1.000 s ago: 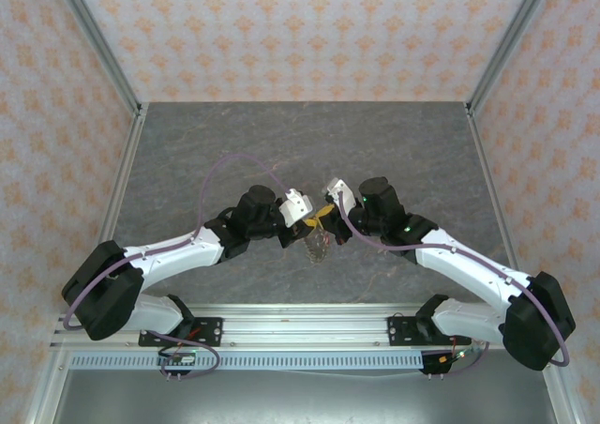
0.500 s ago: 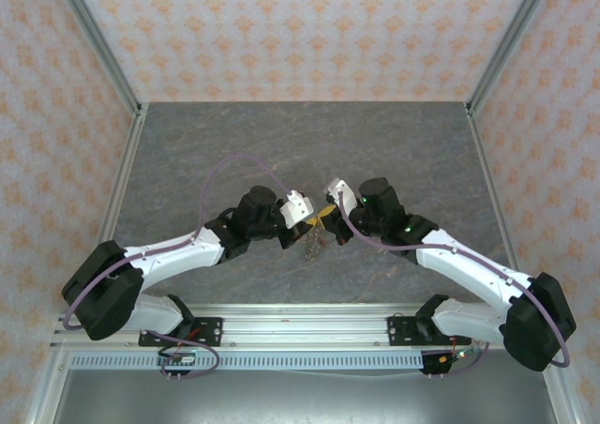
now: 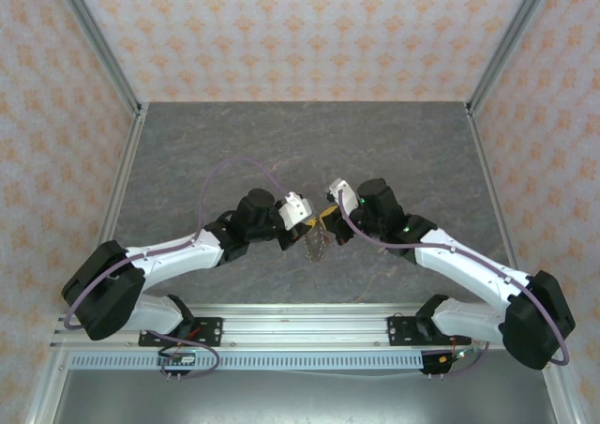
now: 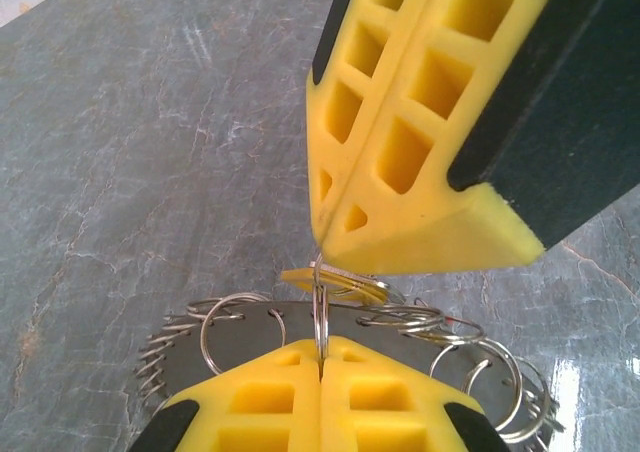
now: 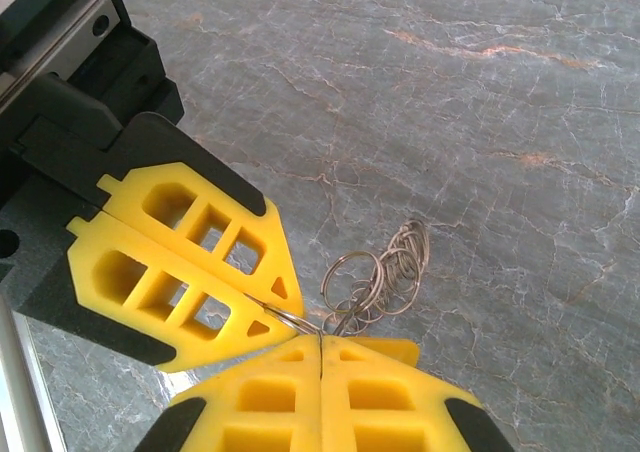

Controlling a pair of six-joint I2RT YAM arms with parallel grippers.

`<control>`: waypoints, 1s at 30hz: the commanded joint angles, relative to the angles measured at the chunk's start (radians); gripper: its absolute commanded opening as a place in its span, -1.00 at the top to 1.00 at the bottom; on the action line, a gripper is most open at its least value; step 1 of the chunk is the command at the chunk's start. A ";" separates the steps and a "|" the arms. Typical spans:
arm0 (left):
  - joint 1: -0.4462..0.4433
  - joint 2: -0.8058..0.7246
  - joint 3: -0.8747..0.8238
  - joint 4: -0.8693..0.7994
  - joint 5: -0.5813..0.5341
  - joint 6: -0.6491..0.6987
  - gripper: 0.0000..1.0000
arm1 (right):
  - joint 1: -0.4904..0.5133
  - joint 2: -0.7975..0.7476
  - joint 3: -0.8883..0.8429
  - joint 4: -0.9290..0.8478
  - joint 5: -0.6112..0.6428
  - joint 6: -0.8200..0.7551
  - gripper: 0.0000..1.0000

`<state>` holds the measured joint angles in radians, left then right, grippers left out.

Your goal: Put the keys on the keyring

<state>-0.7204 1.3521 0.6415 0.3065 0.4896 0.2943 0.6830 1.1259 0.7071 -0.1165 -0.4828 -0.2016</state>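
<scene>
Top view: found left gripper [image 3: 310,220] and right gripper [image 3: 325,219] meeting tip to tip over the middle of the table [image 3: 281,143], forearms angled in from either base in a shallow V.

Left wrist view: noted left fingers pressed flat together, seam clamped on one thin wire loop of the keyring [image 4: 410,321]. Traced the same loop up into the seam of the right fingers, likewise pressed together on it. Almost no gap between the two sets of tips.

Keyring: a bunch of small wire loops, pinched at the top, the rest fanned out below the tips toward the grey marbled surface. Cannot tell whether the lowest loops touch the table.

Yellow key [image 4: 335,283]: flat, just under the right tips, against the gripped loop. Cannot tell whether threaded on, or pinched as well.

Room: open grey surface on every side of the meeting point. Back edge and both side posts well apart from the grippers. Near rail [image 3: 300,323] closer, behind the elbows. Noted a purple cable [image 3: 239,166] arching high over the left forearm.
</scene>
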 commanded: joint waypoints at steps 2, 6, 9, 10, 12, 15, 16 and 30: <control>-0.001 -0.002 -0.008 0.031 -0.003 -0.014 0.96 | 0.002 0.005 0.041 -0.017 -0.024 0.015 1.00; 0.000 -0.001 0.004 0.019 0.000 -0.008 0.66 | 0.001 0.006 0.051 -0.002 -0.068 0.019 1.00; -0.001 0.001 0.017 0.003 0.006 0.003 0.56 | 0.001 0.011 0.058 -0.004 -0.078 0.015 1.00; -0.001 0.001 0.024 -0.007 0.006 0.006 0.54 | 0.001 0.014 0.063 -0.008 -0.080 0.010 1.00; -0.001 0.000 0.026 -0.009 0.006 0.010 0.53 | 0.001 0.017 0.070 -0.018 -0.085 0.005 1.00; -0.002 -0.004 0.029 -0.014 0.001 0.011 0.49 | 0.001 0.021 0.077 -0.023 -0.093 0.004 1.00; -0.002 -0.004 0.031 -0.016 0.002 0.011 0.49 | 0.002 0.021 0.077 -0.026 -0.094 0.002 1.00; -0.001 -0.042 0.009 -0.029 0.041 0.010 0.36 | 0.002 0.014 0.079 -0.024 -0.052 0.002 1.00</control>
<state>-0.7204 1.3479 0.6407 0.2924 0.4980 0.2890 0.6830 1.1503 0.7521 -0.1436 -0.5476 -0.1944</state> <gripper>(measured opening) 0.317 0.043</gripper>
